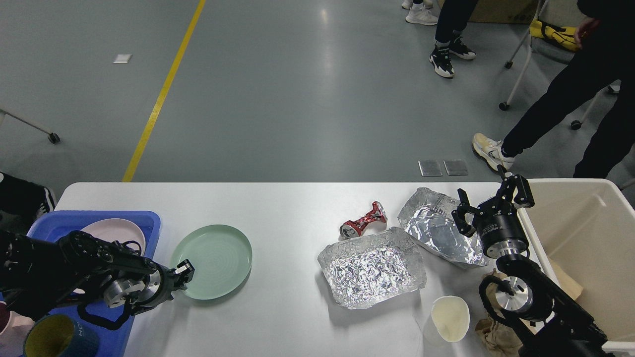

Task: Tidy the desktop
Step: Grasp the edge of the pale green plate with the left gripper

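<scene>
The white desktop (287, 213) fills the lower part of the head view. A pale green plate (214, 261) lies on it at the left. My left gripper (184, 275) is at the plate's near-left rim, its fingers around that rim; how tightly they close does not show. My right gripper (491, 202) is open and empty, raised over the far right of the desktop beside a crumpled foil tray (436, 225). A second foil tray (372, 267), a crushed red can (363, 220) and a paper cup (449, 318) lie on the desktop.
A blue tray (124, 220) at the left edge holds a pink plate (114, 233) and a dark mug (54, 337). A cream bin (575, 238) stands at the right edge. Crumpled brown paper (496, 337) lies by my right arm. People stand on the floor beyond.
</scene>
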Robot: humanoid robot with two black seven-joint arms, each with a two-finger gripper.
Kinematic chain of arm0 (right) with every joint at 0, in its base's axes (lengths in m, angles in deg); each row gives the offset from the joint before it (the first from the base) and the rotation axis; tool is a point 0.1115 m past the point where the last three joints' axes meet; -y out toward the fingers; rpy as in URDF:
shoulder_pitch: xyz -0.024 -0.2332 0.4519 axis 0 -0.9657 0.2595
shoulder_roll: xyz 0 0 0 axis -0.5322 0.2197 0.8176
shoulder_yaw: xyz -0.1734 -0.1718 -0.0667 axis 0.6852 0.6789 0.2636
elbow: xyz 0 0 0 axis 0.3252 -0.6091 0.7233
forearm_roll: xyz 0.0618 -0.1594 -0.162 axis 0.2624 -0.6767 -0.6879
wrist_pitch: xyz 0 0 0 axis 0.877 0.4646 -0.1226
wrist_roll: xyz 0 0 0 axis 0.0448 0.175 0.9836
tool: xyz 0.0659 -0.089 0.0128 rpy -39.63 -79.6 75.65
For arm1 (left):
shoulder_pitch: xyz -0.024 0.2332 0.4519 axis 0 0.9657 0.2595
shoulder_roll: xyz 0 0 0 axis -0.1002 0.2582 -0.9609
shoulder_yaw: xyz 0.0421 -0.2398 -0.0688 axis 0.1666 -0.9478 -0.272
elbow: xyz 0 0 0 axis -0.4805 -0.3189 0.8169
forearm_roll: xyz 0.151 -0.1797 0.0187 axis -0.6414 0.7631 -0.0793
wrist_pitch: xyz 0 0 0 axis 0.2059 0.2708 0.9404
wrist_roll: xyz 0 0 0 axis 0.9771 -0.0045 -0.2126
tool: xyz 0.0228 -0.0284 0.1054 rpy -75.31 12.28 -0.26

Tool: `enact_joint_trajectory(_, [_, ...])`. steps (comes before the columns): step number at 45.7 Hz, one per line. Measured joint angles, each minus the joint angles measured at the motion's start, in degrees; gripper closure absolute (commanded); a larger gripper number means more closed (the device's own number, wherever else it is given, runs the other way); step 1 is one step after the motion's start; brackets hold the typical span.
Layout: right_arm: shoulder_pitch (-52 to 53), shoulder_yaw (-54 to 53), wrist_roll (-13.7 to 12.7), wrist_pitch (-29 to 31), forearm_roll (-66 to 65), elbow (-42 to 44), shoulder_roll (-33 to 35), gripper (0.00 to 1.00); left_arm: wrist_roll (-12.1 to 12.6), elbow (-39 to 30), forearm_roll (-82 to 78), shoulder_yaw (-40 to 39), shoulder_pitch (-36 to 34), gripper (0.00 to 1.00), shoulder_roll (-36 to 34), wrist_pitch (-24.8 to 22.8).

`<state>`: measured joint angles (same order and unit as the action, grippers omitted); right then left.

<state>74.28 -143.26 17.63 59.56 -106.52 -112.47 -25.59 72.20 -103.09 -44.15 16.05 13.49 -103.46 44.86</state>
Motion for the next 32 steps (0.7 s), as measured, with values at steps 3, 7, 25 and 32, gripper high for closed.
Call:
enact_joint_trajectory(3, [0.00, 0.00, 0.00, 0.00, 0.00, 0.00, 0.00, 0.00, 0.00, 0.22, 0.00, 0.00, 0.03, 0.80, -0.01, 0.00])
enact_joint_trajectory(7, [0.00, 0.00, 0.00, 0.00, 0.00, 0.00, 0.00, 0.00, -0.01, 0.33, 0.00, 0.00, 0.25, 0.85, 0.02, 0.00])
enact_joint_trajectory(25, [0.00, 0.00, 0.00, 0.00, 0.00, 0.00, 0.00, 0.00, -0.03, 0.45, 0.00, -0.07, 0.99, 0.99, 0.63, 0.01])
enact_joint_trajectory(32, [0.00, 0.00, 0.00, 0.00, -0.01, 0.00, 0.00, 0.00, -0.03, 0.52, -0.01, -0.03, 1.09, 1.00, 0.57, 0.02])
